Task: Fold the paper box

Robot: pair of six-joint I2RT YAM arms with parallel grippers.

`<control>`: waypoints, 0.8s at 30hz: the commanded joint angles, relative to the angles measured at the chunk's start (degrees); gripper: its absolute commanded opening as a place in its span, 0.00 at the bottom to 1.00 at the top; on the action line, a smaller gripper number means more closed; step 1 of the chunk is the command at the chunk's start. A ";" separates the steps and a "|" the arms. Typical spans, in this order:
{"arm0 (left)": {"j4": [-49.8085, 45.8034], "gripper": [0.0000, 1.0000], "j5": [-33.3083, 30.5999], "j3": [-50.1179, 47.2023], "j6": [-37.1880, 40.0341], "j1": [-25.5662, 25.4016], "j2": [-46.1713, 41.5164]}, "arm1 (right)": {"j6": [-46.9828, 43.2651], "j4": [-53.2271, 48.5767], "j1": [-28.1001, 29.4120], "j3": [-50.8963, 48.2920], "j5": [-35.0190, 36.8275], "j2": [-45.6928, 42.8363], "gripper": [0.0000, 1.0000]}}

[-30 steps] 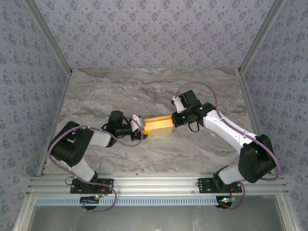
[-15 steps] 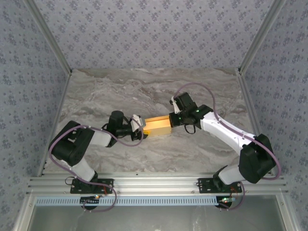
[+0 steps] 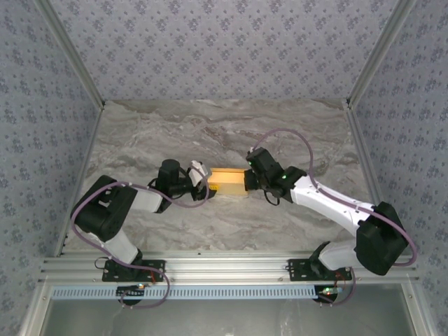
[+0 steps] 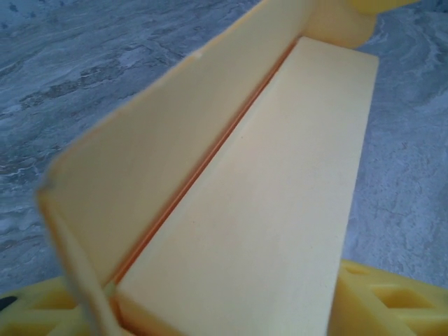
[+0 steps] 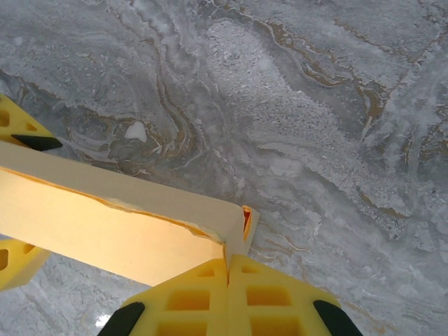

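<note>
1. The paper box (image 3: 227, 180), thin yellow-orange card with one long wall raised, lies mid-counter (image 3: 140, 140) on grey marbling.
2. At 3 o'clock its end corner is pinched by the closed right end effector (image 5: 227, 264), as seen from the right wrist.
3. At 9 o'clock it is straddled by the left end effector (image 3: 204, 183); whether it is gripped there cannot be told.

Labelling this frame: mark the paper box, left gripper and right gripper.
paper box (image 3: 227, 180): top external view, middle of its top.
left gripper (image 3: 206, 180): top external view, between its fingertips at the box's end.
right gripper (image 5: 228, 269): right wrist view, seam where its fingertips meet.
</note>
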 commanded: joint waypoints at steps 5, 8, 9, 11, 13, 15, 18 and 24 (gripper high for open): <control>3.79 0.99 -4.54 -3.29 -6.11 0.47 -6.64 | 3.66 -2.02 0.96 0.29 4.09 -0.23 0.03; 4.05 0.99 -4.26 -5.13 -7.98 0.50 -11.11 | 3.91 -2.25 1.11 0.98 4.48 0.14 0.03; 3.11 0.99 -4.96 -5.56 -8.73 0.56 -12.94 | 4.02 -2.54 1.09 1.25 4.58 0.24 0.03; -0.44 0.99 -7.70 -5.81 -9.93 0.55 -16.27 | 4.02 -2.87 1.10 1.86 4.71 0.50 0.03; -3.86 0.99 -10.96 -6.42 -11.33 0.59 -19.93 | 4.20 -3.26 1.18 2.40 5.03 0.77 0.03; -8.50 0.99 -14.79 -6.46 -15.22 0.65 -23.90 | 4.24 -3.51 1.18 2.82 5.06 1.11 0.03; -18.40 0.99 -17.12 -4.02 -20.77 0.83 -30.79 | 4.53 -3.65 1.40 3.12 5.36 1.34 0.03; -40.65 0.93 -23.40 6.06 -36.28 0.83 -34.72 | 4.71 -4.38 1.97 3.83 6.04 1.76 0.03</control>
